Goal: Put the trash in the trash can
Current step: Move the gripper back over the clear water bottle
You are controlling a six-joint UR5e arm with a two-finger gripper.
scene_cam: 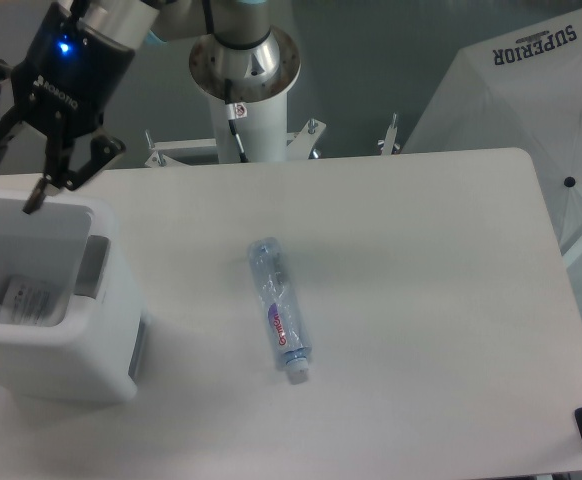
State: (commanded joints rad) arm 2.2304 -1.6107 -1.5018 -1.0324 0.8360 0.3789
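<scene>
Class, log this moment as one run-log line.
gripper: open, empty, above trash can | bag: not visible | bottle: lying on table | next: bottle

A single fixed camera looks steeply down from the front onto the white surface (421, 300), the fingers (33, 193) at far upper left.

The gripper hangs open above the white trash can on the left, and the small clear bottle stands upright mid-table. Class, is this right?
Not quite. The gripper does hang open above the white trash can on the left, but the camera view shows the small clear bottle lying on its side mid-table, cap end toward the near edge, not standing upright.
</scene>
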